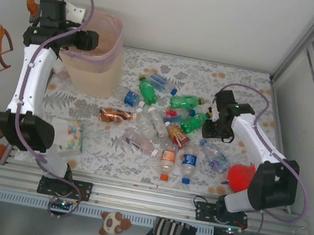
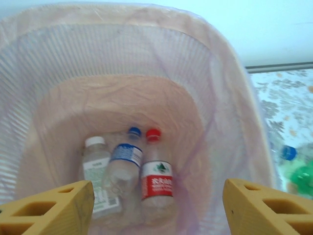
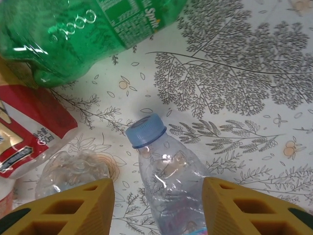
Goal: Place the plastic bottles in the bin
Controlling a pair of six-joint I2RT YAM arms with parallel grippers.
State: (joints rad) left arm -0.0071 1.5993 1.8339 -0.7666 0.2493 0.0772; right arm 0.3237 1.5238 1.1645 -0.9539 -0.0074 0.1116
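The pale pink bin stands at the far left. My left gripper hangs over its mouth, open and holding nothing. Looking down between the left gripper fingers, three bottles lie on the floor of the bin: a red-labelled one, a blue-labelled one and a white-capped one. Several plastic bottles lie scattered mid-table. My right gripper is low over them. The right gripper is open and is above a clear blue-capped bottle lying on the cloth.
A green Sprite bottle, a red-labelled bottle and a crushed clear bottle lie close to the right gripper. A red plush toy sits by the right arm's base. A white dotted box lies near the left arm.
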